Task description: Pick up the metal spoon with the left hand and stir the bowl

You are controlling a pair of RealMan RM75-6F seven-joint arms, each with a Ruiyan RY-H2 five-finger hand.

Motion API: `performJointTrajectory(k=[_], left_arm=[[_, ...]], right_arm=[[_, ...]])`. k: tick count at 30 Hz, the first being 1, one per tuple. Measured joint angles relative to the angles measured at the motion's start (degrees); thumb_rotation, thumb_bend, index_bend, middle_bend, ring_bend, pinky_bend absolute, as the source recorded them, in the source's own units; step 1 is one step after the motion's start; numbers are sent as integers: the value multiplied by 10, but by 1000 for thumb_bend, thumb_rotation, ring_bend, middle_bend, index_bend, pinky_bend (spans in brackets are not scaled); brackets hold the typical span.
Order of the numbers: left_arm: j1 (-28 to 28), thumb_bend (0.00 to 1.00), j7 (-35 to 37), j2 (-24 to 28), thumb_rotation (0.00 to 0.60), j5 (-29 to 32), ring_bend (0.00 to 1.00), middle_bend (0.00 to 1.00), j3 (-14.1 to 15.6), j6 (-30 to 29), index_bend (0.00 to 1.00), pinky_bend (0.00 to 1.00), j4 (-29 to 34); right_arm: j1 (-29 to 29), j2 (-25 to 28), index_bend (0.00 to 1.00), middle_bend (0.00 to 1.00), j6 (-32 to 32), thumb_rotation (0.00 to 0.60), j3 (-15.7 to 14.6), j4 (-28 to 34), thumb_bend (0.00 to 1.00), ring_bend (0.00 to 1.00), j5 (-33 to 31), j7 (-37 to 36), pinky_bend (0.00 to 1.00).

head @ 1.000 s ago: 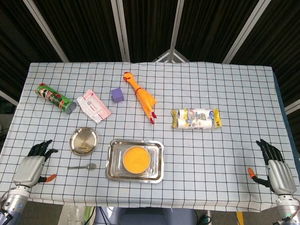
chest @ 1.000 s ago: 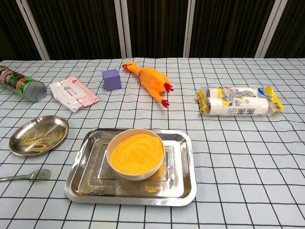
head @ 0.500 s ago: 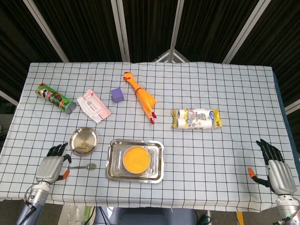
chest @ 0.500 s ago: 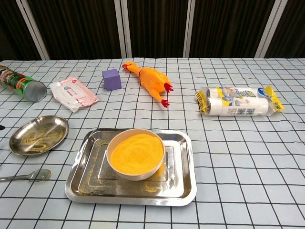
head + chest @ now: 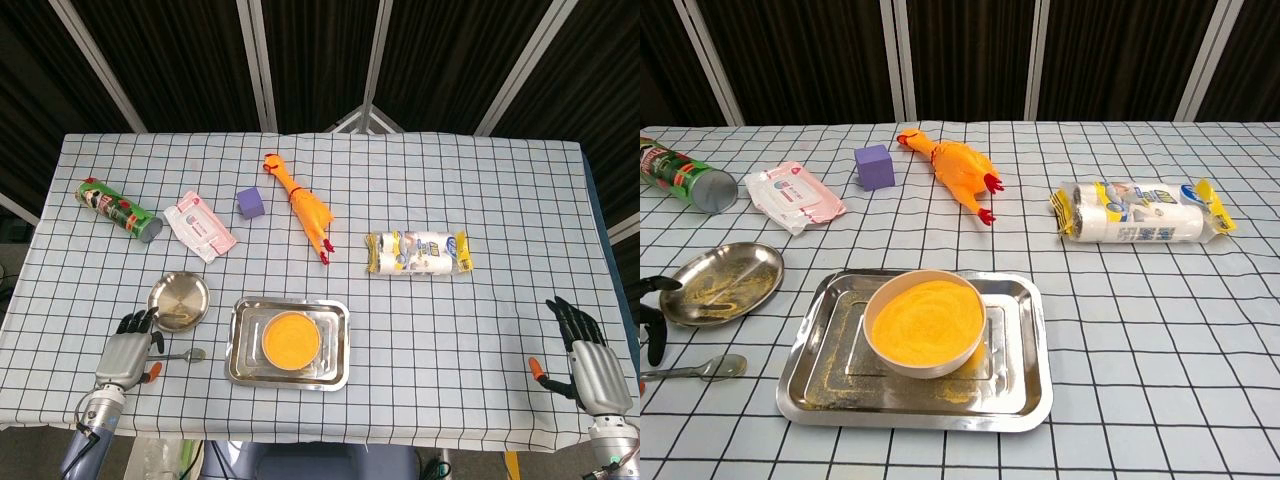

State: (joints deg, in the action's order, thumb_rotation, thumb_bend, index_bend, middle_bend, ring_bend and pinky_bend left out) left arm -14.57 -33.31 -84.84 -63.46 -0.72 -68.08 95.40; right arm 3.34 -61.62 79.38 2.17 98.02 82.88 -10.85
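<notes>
Metal spoon (image 5: 180,355) lying flat on the checked tablecloth (image 5: 480,330), near of the small steel plate (image 5: 180,299) and left of the steel tray (image 5: 288,343) that holds the bowl (image 5: 291,339) of orange powder. Left hand (image 5: 128,352), fingers spread and empty, rests on the table at the spoon's handle end. Right hand (image 5: 585,360), likewise spread and empty, is raised over the near right edge.

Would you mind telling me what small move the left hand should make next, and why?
Probably close the left hand's fingers on the metal spoon handle. The hand rests open on the table at the handle end, holding nothing; the spoon lies flat on the cloth, left of the tray holding the bowl.
</notes>
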Motion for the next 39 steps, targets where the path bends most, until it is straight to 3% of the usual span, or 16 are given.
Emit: performJointTrajectory(k=[15,39], left_arm=[[-4,556,-9,-7,600,8,0,0,8,-6,480,0,-6],[-11,557,-8,-3,600,18,0,0,13,-9,479,0,-4]], right_arm=[[0,0,0,0,1,600,0,0,404,0,1,0,0],[0,1,0,0,0,600,-1,1,404,0,0,-1,0]])
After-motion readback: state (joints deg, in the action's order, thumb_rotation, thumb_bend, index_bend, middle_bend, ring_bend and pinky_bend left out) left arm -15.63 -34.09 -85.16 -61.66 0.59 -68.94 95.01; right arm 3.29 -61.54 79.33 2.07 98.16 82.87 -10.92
